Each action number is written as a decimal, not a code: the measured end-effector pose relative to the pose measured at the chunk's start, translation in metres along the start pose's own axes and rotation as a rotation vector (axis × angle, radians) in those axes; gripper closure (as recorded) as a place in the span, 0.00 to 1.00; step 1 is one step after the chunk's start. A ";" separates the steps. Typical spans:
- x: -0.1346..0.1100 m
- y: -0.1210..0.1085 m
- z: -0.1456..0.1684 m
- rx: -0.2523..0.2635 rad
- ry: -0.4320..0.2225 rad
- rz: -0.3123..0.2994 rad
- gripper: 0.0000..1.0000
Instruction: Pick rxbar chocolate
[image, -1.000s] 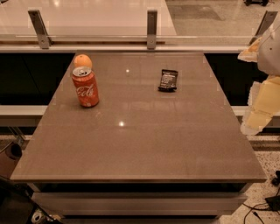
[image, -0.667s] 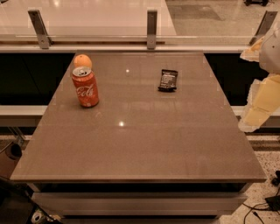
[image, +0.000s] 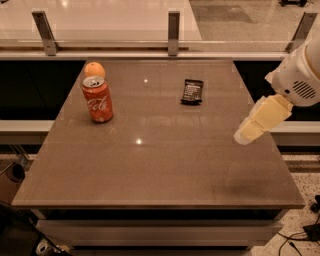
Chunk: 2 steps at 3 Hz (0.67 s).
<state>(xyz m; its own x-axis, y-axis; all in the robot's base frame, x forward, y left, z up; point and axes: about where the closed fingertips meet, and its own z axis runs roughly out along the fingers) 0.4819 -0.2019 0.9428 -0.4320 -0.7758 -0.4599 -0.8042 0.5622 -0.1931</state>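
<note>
The large brown, glossy, rectangular table (image: 160, 170) carries all three items. The white robot arm (image: 300, 75) enters from the right edge. Its cream-coloured end effector (image: 248, 133) points down and left above the table's right border, well apart from every item; whether it is apart or together cannot be told.

The red cylindrical Coca-Cola can (image: 97, 99) stands upright at the rear left.

The rxbar chocolate (image: 192, 91) is a small, flat, rectangular bar in a black wrapper with faint white print. It lies flat at the rear of the table, right of centre, with its long side running front to back.

The round orange fruit (image: 94, 69) sits just behind the can.
</note>
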 end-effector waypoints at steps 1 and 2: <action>-0.018 -0.004 0.039 0.041 -0.056 0.144 0.00; -0.037 -0.010 0.074 0.093 -0.114 0.272 0.00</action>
<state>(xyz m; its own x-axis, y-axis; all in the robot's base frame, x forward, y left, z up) 0.5359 -0.1581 0.8976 -0.5733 -0.5592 -0.5988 -0.6223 0.7726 -0.1258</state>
